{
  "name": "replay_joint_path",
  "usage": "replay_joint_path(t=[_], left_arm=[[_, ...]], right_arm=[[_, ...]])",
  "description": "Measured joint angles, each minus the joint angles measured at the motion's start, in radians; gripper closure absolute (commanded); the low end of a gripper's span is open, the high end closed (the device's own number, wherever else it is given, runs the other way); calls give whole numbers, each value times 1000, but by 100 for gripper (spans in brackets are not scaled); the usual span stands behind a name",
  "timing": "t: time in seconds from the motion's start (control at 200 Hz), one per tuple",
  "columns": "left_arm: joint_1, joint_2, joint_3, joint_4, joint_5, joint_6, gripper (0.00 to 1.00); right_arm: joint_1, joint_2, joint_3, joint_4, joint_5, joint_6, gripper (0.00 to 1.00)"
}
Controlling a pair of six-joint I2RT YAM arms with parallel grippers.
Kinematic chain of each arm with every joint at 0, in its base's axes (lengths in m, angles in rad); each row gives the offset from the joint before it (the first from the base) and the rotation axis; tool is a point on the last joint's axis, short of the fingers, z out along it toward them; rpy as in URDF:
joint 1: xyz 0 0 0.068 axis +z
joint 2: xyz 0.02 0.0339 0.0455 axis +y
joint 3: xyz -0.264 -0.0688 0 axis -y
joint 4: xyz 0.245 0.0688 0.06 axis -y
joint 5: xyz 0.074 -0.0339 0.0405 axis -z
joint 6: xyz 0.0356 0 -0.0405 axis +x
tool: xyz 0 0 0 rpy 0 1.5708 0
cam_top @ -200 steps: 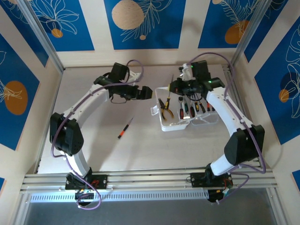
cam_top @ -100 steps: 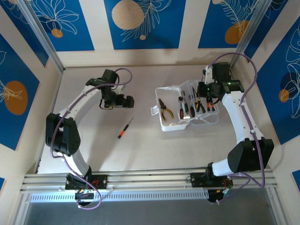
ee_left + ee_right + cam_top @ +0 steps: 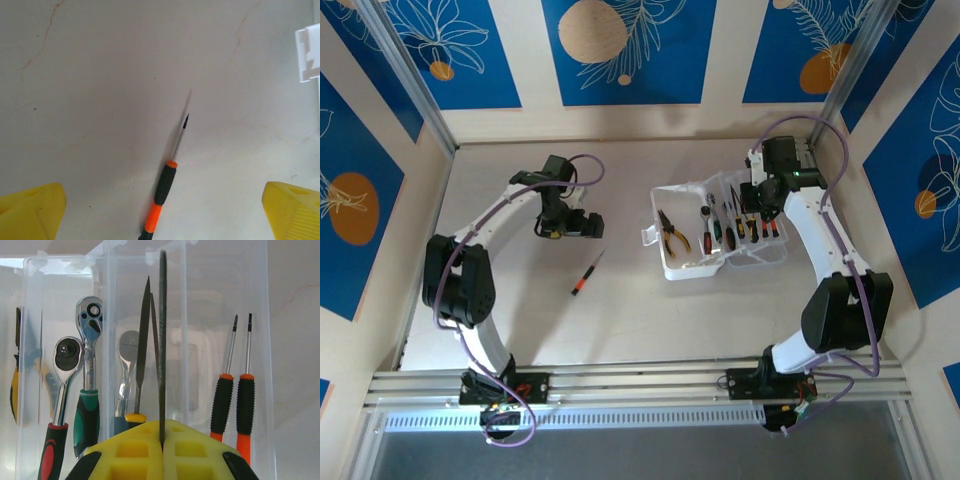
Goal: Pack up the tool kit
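Bright even light, soft shadows, sharp

Left gripper (image 3: pixel 161 214) gapes wide; right gripper (image 3: pixel 162 447) pinches a file (image 3: pixel 162 340).

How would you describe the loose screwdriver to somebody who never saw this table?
On the grey table, look left of the translucent white case. One thin screwdriver with a black and orange handle lies flat there. The other orange-handled screwdrivers sit in the case; this one lies alone on the bare surface.
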Motion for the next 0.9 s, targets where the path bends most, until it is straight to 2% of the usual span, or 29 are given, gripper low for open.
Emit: replay_joint_path(t=[0.58,0.7,0.9], left_arm=[[0,8,0,0,-22,0,0],[0,15,0,0,-23,0,0],[0,16,0,0,-23,0,0]], right_arm=[[19,82,-17,66,-8,-35,100],[19,102,-17,78,-8,-36,88],[20,107,-17,76,-9,-40,78]])
